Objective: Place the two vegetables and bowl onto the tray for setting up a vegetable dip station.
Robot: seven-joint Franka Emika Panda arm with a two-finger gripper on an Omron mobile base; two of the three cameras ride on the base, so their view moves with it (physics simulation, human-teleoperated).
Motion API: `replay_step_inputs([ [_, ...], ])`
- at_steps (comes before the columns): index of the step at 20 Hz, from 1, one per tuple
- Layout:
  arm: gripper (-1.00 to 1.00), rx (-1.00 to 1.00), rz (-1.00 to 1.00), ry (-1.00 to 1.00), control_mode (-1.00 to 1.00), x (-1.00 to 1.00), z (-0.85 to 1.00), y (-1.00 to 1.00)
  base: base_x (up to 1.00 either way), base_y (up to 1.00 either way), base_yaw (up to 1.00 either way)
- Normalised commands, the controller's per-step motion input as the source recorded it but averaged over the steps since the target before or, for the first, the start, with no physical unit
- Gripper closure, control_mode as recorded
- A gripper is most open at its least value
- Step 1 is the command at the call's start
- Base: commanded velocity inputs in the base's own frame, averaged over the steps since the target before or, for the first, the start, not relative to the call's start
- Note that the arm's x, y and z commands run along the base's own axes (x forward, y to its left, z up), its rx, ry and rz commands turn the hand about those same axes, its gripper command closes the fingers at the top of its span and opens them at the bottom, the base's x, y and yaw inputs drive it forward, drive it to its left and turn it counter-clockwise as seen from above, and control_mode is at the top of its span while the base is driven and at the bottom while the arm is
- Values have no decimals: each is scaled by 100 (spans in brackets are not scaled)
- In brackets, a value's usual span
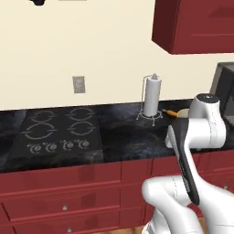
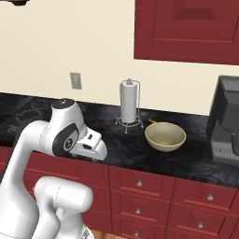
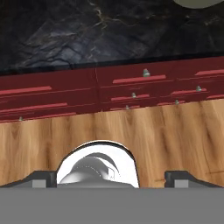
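- Claw [image 3: 112, 180]: fingers spread wide, nothing between them. It is held above counter height, out in front of the counter, looking down at the wood floor [image 3: 144, 127], short of the counter [image 2: 126, 144] edge and well apart from the paper towel holder [image 2: 130, 103].
- Bowl [image 2: 165, 136]: upright on the counter, just right of the paper towel holder and a bit nearer the front edge. Nothing visible inside.
- Bowl handling, my read: rigid, probably ceramic-like, moderately heavy, smooth and slippery. The body is too wide to span with the claw.
- Bowl grasp: pinch the rim wall, one finger inside and one outside, coming from above. The near side of the rim is the easiest reach. Expect it to tilt when hung from one side, so lift slowly and keep it low.
- Carrot [image 2: 152, 122]: lies flat on the counter just right of the paper towel holder's base, behind the bowl, near or touching its far rim; can't tell which.
- Carrot handling, my read: light, stiff, thin and round, so it will roll if nudged. Take it across its mid-length with fingers square to its axis, descending right to the counter surface.
- Access: the bowl sits between the claw and the carrot, and the paper towel holder crowds the carrot's left side. Moving the bowl to the tray first should open up the carrot.
- Second vegetable: can't identify it here.
- Dark appliance [image 2: 226, 121]: well right of the paper towel holder, past the bowl; keep the swing clear of it.
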Motion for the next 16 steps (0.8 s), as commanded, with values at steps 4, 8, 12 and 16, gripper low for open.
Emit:
replay_step_inputs([
  [4,-100,0,0,0,100,0,0,0,37,-80,5],
  [8,-100,0,0,0,100,0,0,0,56,-31,1],
  [12,-100,0,0,0,100,0,0,0,55,-29,10],
  [16,-100,0,0,0,100,0,0,0,32,-52,4],
])
